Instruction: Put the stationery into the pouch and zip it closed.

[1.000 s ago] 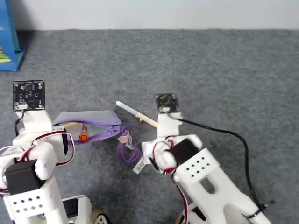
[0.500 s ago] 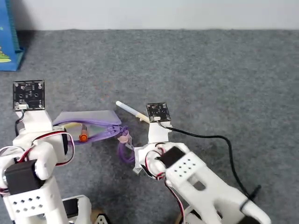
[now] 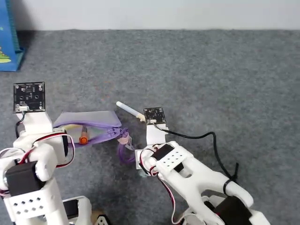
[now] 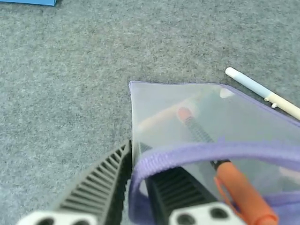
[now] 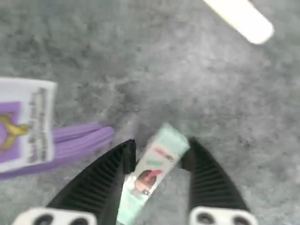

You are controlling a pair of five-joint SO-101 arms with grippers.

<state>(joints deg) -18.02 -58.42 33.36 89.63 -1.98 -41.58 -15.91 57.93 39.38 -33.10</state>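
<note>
Right wrist view: the light, rubbery eraser (image 5: 152, 168) lies on the carpet (image 5: 187, 70) near-right of the pouch (image 4: 201, 117), inside the right gripper (image 5: 160, 146); pinched or not, I cannot tell. Take its long sides. The left gripper (image 4: 135, 151) clamps the pouch rim.

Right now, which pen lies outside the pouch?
The white pen, lying on the carpet; the orange pen sits in the pouch.

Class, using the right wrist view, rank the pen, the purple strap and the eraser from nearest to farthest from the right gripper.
1. The eraser, between the fingers of the right gripper.
2. The purple strap, beside one finger.
3. The pen, out beyond the fingertips.
</note>
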